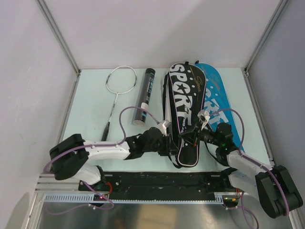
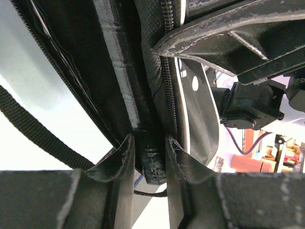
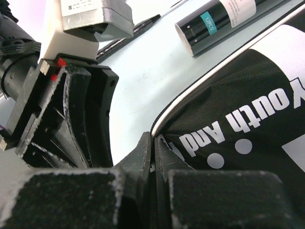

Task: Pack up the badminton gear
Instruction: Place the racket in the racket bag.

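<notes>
A black racket bag printed "SPORT" lies in the middle of the table over a blue cover. My left gripper is shut on the black handle of a racket in the open bag, beside the zipper. My right gripper is shut on the bag's piped rim from the other side. A white-headed racket with a black handle lies at the left. A long black tube lies between the racket and the bag. No shuttlecocks show.
The bag's black strap hangs loose at the left of my left gripper. In the right wrist view the left gripper's body stands close beside my right gripper, with the tube beyond. Walls enclose the pale table.
</notes>
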Controlling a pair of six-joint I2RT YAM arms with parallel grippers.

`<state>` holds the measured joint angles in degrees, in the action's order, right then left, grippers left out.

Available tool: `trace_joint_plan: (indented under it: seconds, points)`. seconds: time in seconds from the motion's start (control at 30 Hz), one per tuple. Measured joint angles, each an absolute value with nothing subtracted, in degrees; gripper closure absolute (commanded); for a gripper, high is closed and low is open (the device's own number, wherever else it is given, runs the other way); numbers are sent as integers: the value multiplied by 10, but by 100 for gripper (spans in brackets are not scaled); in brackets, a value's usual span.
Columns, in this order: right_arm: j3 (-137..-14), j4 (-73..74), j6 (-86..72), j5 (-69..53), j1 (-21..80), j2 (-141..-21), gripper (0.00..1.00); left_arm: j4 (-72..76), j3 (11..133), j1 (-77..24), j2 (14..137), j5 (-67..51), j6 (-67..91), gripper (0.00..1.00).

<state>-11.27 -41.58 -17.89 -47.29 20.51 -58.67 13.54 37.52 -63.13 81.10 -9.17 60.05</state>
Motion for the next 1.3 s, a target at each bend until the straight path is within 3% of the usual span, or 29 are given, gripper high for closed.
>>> trace_joint_plan:
  seconds: [0.33,0.7,1.0,1.3]
  points:
    - [-106,-419,-184,-454,208,-574,100,187,399,-639,889,-92,616,96]
    - [-93,-468,-229,-445,209,-575,100,218,407,-646,913,-79,625,86]
    - [-64,-506,-316,-376,194,-561,100,223,440,-646,948,-60,613,73]
    - [-41,-490,-349,-311,182,-475,100,244,459,-646,962,-57,581,49]
